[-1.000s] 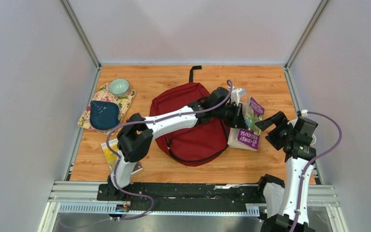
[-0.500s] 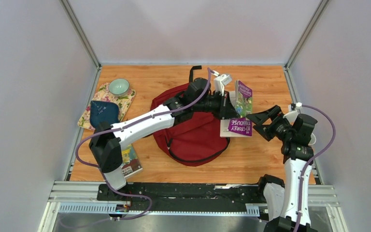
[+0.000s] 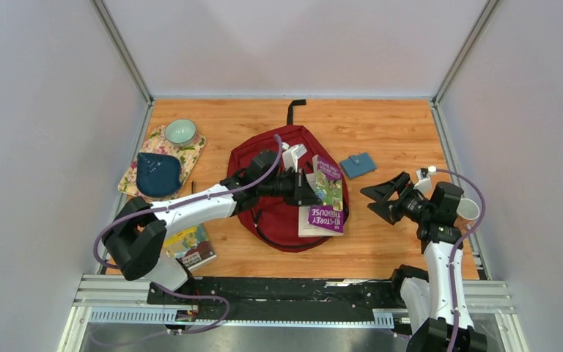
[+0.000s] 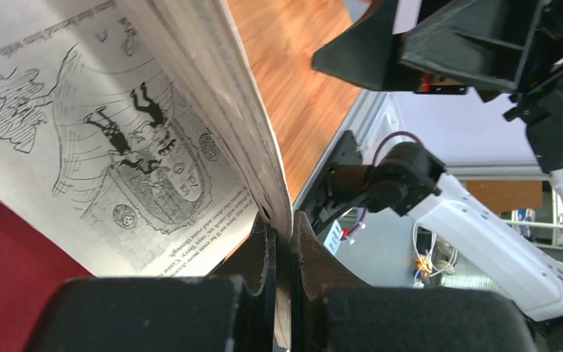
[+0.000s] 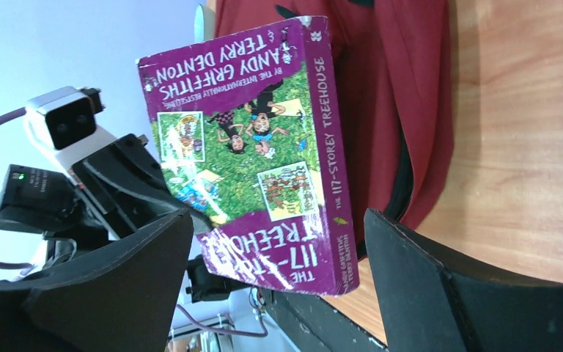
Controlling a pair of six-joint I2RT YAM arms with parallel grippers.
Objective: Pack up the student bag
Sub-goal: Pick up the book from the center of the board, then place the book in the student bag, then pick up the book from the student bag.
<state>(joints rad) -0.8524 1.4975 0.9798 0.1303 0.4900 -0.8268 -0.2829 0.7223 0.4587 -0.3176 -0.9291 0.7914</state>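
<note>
The student bag point(image 3: 271, 213) lies flat in the middle of the wooden table point(image 3: 403, 132), its black top loop pointing to the far edge. Grey walls close the table on the left, right and far sides. Bare wood runs along the far edge behind the bag, to the right of it, and in a thin strip along the near rail.

The left gripper point(image 3: 305, 191) reaches across the bag, its jaws clamped on the page edge of a purple book point(image 3: 328, 192). The book hangs half open over the bag's right side. The right gripper point(image 3: 376, 202) hovers just right of the book with its jaws spread wide and nothing between them. Its camera looks straight at the book's cover.

There is one bag and there are two books. The second book point(image 3: 193, 246) lies beside the left arm's base. One small blue wallet point(image 3: 357, 164) sits on the wood between the bag and the right wall. At the left wall one floral mat point(image 3: 190, 155) carries one green bowl point(image 3: 180, 132) and one dark blue pouch point(image 3: 157, 174). The left arm crosses over the bag's near left part.
</note>
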